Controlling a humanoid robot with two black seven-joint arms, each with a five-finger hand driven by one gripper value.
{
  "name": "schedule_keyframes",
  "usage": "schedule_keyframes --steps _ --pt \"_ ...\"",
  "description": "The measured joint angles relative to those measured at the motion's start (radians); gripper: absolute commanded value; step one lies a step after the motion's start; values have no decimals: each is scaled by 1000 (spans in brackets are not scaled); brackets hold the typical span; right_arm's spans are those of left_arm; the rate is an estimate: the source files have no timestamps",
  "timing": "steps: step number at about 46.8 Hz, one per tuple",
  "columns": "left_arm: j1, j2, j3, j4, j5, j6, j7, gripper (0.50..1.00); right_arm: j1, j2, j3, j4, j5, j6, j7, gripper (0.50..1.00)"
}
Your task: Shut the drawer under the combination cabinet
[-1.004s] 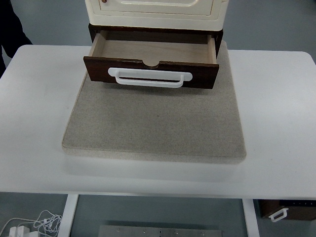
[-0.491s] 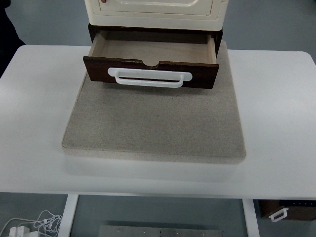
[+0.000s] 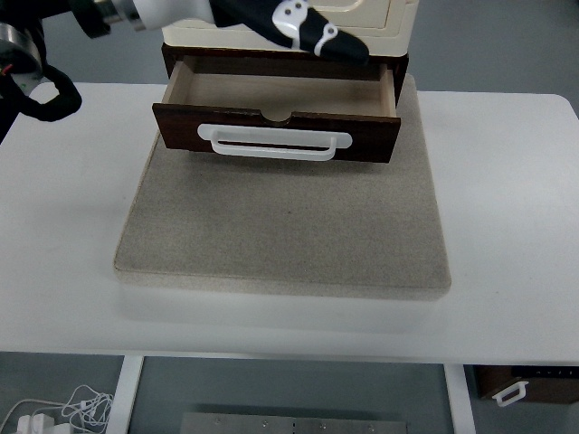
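The left arm [image 3: 109, 18] has swung in across the top, from eleven o'clock toward one; a moment ago it wasn't there. Its left hand [image 3: 312, 32] lies flat, fingers stretched out straight, holding nothing, in front of the cream cabinet [image 3: 389, 23] just above the drawer [image 3: 280, 113]. The drawer sits at twelve o'clock on the grey mat [image 3: 285, 226], pulled open toward six, its long side running nine to three, white handle [image 3: 274, 143] facing front. No lettering I can read.
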Motion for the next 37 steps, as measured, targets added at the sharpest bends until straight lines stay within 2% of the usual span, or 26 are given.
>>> schedule_keyframes --steps 5,16,21,25,37 --pt "-3 -4 74 -14 17 -10 16 1000 0 0 0 0 0 0 0 952" --pt "6 -17 210 -15 86 -51 129 1000 0 0 0 0 0 0 0 952" --pt "7 -18 241 -15 147 -84 172 1000 0 0 0 0 0 0 0 952" --pt "10 -25 255 -15 162 -103 226 1000 0 0 0 0 0 0 0 952" --pt "10 -55 330 -3 327 -102 342 1000 0 0 0 0 0 0 0 952"
